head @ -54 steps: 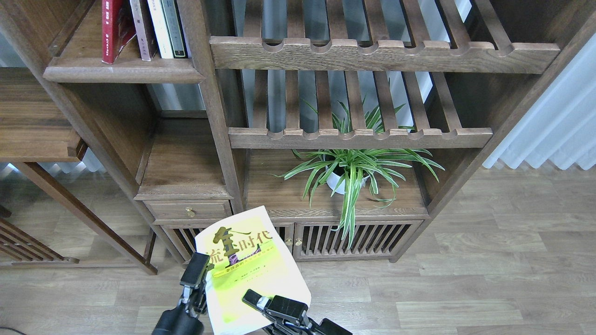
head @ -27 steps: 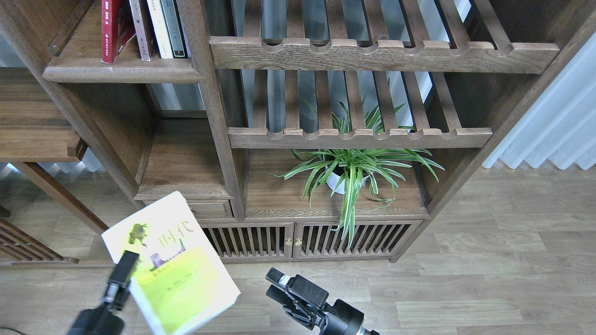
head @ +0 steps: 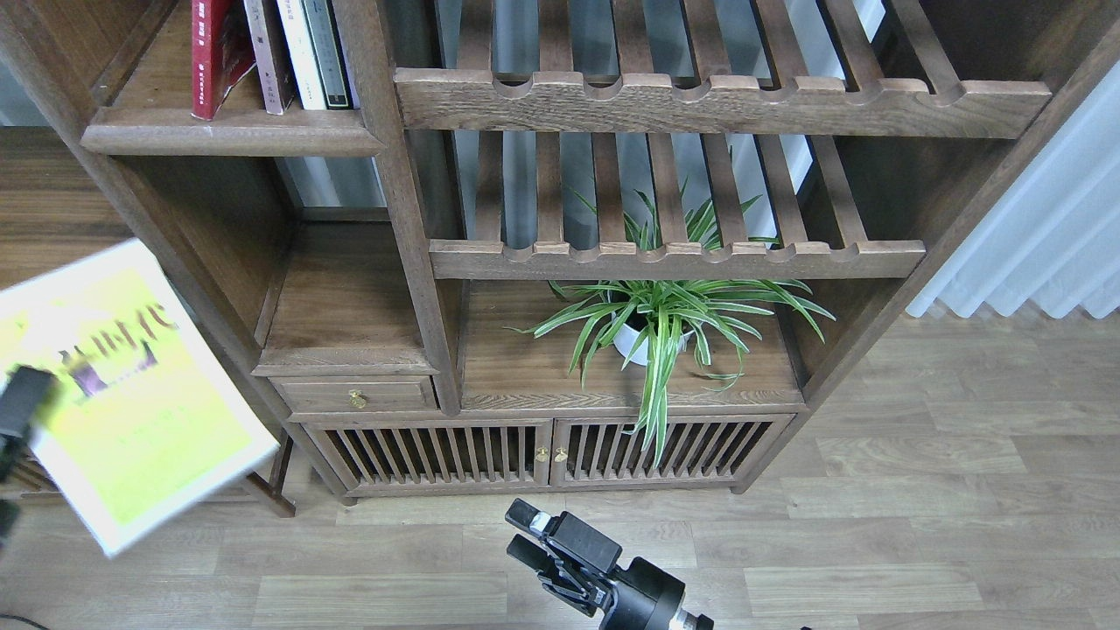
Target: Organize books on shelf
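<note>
Holding yellow-green book (head: 131, 394), left gripper (head: 17, 411) seemingly clamped; right gripper (head: 525, 535) parted, empty.

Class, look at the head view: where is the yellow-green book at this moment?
The yellow-green book is at the far left edge, tilted, held by the left gripper, in front of the bookcase's left side, well below the shelf.

Black right gripper (head: 528, 534), boxy jaws, silver collar.
</note>
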Available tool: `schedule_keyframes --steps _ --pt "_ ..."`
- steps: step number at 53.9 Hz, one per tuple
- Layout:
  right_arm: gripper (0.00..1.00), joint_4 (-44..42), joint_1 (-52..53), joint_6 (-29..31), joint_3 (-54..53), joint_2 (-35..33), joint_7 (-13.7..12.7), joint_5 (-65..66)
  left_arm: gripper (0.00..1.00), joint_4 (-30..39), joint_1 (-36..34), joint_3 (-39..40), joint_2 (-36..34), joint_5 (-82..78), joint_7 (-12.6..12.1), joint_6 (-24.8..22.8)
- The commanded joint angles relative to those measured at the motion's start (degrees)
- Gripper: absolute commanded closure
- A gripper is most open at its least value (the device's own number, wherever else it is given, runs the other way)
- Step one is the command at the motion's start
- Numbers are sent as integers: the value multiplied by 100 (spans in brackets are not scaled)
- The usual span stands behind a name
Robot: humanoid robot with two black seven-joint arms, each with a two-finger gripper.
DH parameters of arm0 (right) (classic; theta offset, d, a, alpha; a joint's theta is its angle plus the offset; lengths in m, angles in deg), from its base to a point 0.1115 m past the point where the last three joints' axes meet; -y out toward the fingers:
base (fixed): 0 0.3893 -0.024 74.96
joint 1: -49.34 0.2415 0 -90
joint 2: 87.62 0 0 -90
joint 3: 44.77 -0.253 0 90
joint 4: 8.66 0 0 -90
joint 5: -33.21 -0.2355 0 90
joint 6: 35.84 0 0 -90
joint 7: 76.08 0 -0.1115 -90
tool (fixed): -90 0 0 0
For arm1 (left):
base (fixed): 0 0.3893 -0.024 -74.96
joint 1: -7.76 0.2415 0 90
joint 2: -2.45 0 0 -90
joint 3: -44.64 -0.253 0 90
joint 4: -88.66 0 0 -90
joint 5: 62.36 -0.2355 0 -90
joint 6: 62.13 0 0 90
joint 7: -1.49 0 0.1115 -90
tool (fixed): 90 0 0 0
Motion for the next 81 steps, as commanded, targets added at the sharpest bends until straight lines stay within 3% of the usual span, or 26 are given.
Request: schedule_keyframes --steps 1,13,15,20,30,41,59,71,81 --pt "3 -28 12 0 27 0 -1 5 96 -8 -402 173 -505 192 4 0" --pt "3 -81 12 0 36 0 -1 14 96 -8 -1527 244 -1428 482 -31 0" --pt "3 -99 12 0 45 0 -1 23 96 -17 -2103 157 -1900 491 -31 0" --pt "3 -99 12 0 45 0 -1 32 96 -17 -2528 33 -2202 482 -57 0" --pt "3 -99 3 0 45 0 -1 32 96 -69 -3241 -64 -2404 27 -347 0" --pt "3 -99 3 0 45 0 -1 23 96 -289 -3592 -64 -2387 -906 -382 0" --pt "3 -99 12 0 54 0 -1 23 96 -957 -4805 -468 -2106 -2146 -374 0" --pt "3 -90 3 0 54 0 -1 23 95 -1537 -5921 -1119 -964 -3208 -304 0" --pt "3 -90 -32 0 45 0 -1 23 95 -1924 -6221 -1110 -278 -3850 -102 0"
